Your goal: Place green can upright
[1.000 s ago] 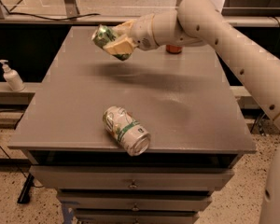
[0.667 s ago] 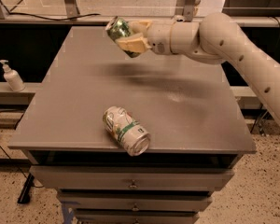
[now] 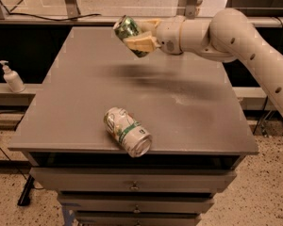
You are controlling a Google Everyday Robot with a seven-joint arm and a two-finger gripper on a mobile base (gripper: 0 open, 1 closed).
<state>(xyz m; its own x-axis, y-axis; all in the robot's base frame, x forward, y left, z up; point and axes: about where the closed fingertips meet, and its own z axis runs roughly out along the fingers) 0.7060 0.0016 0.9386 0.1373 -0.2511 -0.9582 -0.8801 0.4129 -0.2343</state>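
We are seeing the gripper [image 3: 140, 33] hanging in the air over the far part of the table [image 3: 85, 93], reaching in from the right on a pale arm [image 3: 236, 36]. Its jaws are pinching the green can [image 3: 127, 28], with one tan finger [image 3: 140, 43] lying along the can's lower side and the other on the upper side. The green can is sitting tilted in that grip, not upright, its silver end pointing up and to the left. It is clear of the tabletop and casting a soft shadow [image 3: 146, 76] on the surface below.

We are also noting a white can with a green band [image 3: 127, 132] lying on its side near the front edge of the table, well apart from the gripper, its open silver end facing front-right. A soap bottle [image 3: 12, 77] is standing upright on a ledge to the left of the table. Drawers [image 3: 132, 185] are showing under the tabletop.
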